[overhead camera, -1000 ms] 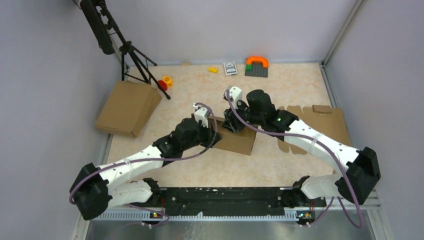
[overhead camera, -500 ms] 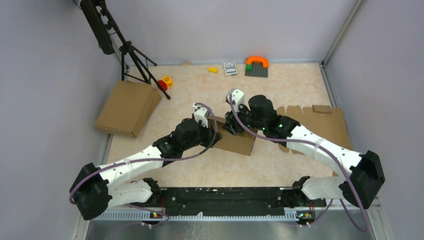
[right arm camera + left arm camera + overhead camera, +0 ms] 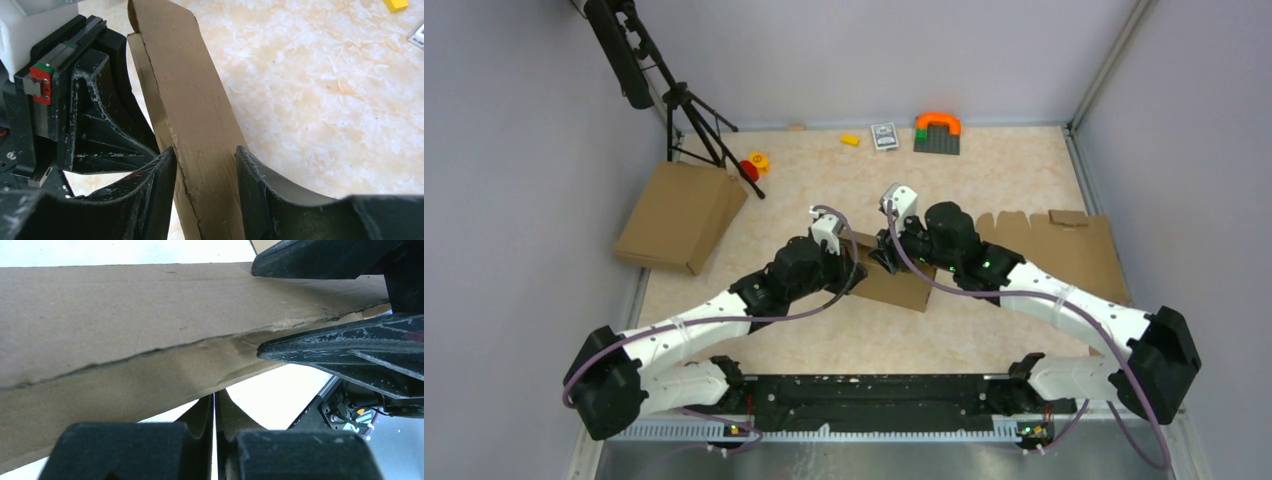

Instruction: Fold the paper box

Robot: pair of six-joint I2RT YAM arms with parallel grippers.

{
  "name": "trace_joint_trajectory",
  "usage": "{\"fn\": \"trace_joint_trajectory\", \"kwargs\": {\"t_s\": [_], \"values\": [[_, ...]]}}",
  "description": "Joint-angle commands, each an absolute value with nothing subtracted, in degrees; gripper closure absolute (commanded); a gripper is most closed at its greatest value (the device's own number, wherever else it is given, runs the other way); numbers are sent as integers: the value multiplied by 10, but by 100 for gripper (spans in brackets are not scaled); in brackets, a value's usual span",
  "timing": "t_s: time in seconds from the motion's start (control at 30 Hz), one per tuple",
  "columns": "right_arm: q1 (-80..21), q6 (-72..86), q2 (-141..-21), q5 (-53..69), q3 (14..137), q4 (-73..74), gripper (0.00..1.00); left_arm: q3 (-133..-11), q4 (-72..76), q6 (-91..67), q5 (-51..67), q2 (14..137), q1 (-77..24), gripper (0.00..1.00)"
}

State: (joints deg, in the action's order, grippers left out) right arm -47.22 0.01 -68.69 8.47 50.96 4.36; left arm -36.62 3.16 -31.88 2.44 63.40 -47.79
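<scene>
Paper box [image 3: 902,288] lies mid-worktop [image 3: 984,180], partly folded, between the 2 grippers. The left gripper [image 3: 215,412] meets it from the near left, fingers drawn almost together and pinching a thin cardboard edge. The right gripper [image 3: 205,162] comes from the right, part open, with its fingers astride a wide cardboard strip. From above, both wrists cover most of the box, so its outline is hard to read. Each wrist view crops it to a creased strip.
</scene>
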Motion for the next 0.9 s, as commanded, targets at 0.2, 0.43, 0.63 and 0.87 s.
{"fn": "trace_joint_trajectory", "kwargs": {"t_s": [0.2, 0.43, 0.63, 0.87], "values": [[-509, -17, -683, 36, 461, 69, 53, -368, 72, -319, 12, 633, -476, 100], [-519, -13, -676, 19, 427, 49, 53, -367, 69, -319, 14, 631, -476, 100], [-520, -9, -663, 7, 400, 34, 53, -368, 70, -319, 16, 632, -476, 100], [-533, -17, -671, -22, 383, 21, 51, -371, 69, -320, 20, 637, -476, 100]]}}
